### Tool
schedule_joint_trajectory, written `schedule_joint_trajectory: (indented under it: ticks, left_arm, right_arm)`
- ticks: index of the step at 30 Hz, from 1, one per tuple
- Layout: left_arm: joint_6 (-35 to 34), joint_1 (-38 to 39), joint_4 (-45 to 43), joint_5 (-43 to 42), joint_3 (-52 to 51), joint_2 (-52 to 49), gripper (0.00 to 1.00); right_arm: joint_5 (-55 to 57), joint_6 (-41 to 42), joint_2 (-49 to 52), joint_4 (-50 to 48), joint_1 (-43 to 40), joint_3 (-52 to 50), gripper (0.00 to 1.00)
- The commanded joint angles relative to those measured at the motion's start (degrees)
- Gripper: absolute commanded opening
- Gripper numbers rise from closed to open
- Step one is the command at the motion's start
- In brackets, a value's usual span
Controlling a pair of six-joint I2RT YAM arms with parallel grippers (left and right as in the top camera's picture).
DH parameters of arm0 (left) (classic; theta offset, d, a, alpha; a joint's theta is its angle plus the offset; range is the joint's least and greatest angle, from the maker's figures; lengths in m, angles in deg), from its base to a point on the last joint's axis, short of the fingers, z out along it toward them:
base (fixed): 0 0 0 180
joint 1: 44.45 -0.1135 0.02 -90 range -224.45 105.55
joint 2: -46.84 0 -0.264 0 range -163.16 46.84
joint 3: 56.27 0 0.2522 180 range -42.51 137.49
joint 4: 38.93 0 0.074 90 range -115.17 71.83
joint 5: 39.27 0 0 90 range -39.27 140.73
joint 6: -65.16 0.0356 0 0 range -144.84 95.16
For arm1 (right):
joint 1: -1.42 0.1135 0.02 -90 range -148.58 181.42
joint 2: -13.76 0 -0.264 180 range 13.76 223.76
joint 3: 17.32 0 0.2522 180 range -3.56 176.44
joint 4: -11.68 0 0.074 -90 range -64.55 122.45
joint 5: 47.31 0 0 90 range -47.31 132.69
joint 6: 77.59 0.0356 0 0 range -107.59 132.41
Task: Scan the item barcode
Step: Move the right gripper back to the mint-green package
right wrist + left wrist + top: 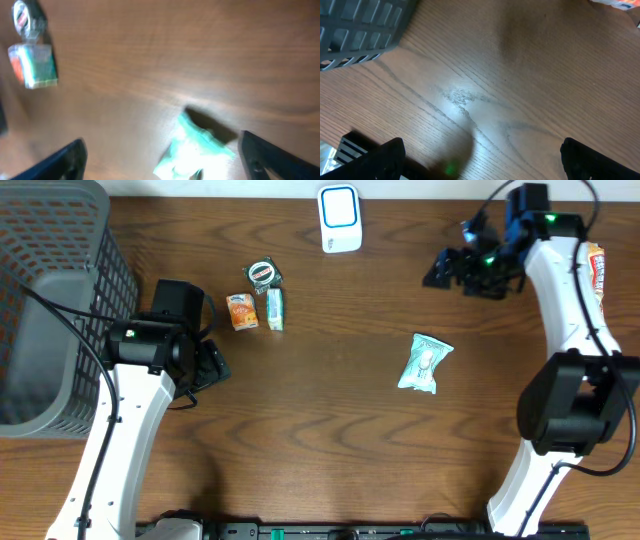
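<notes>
Packet (425,364), pale green and white, lies flat on the worktop (340,440) right of centre in the overhead view. Long axis runs close to top-to-bottom of the frame, tipped a little so the upper end leans right. That upper end looks the wider one. Print on it is too small to read, and I can't tell where a barcode sits. Right wrist view is blurred: same packet at bottom centre, nothing legible there either. Scanner (340,218), white with a blue face, sits at top centre, well apart from the packet with bare wood between them. Right fingers (438,272) are at upper right, above the packet in the frame and apart from it, spread wide and holding nothing. In the right wrist view both tips sit at the bottom corners, with the packet showing between them on the wood. Left fingers (215,367) are at centre left, spread as wide, empty, with bare wood grain under them in the left wrist view. Cluster left of the scanner: small dark packet with a round white label, orange pouch (242,311), and a small green-and-white box (275,309) just beside the pouch; lettering unreadable on all three. Grey mesh basket (50,300) takes up the left edge. Orange-and-white wrapper (597,268) lies at the far right edge, beside the right arm.
</notes>
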Motion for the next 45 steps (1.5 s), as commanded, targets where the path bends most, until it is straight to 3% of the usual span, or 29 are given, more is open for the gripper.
schedule_joint_trajectory:
  ticks: [1,9,18,31,33,35,41,45]
  left_arm:
    - [-0.28,-0.2,0.17,0.55,-0.22,-0.07,0.98]
    - [-0.28,-0.2,0.17,0.55,-0.22,-0.07,0.98]
    - [-0.31,-0.2,0.17,0.57,-0.22,-0.07,0.98]
    - [-0.31,-0.2,0.17,0.55,-0.22,-0.07,0.98]
    - [-0.28,-0.2,0.17,0.55,-0.22,-0.07,0.98]
    - [-0.31,-0.2,0.17,0.55,-0.22,-0.07,0.98]
    - [-0.28,-0.2,0.17,0.55,-0.22,-0.07,0.98]
    - [-0.31,-0.2,0.17,0.55,-0.22,-0.07,0.98]
  right_arm:
    - [-1.31,0.85,-1.05,2.14,3.32,0.15,0.83]
    - [7.1,2.19,-1.05,6.71,11.1,0.09,0.8]
    - [25.83,20.33,-1.05,8.04,20.09,-0.02,0.8]
    - [48.22,37.59,-1.05,7.26,30.4,-8.02,0.8]
    - [49.03,37.75,-1.05,6.25,30.71,-9.7,0.82]
    - [48.92,37.75,-1.05,5.38,30.75,-11.08,0.91]
    - [48.68,37.75,-1.05,5.27,30.73,-11.89,0.86]
    - [48.81,37.77,-1.05,5.25,30.73,-12.28,0.75]
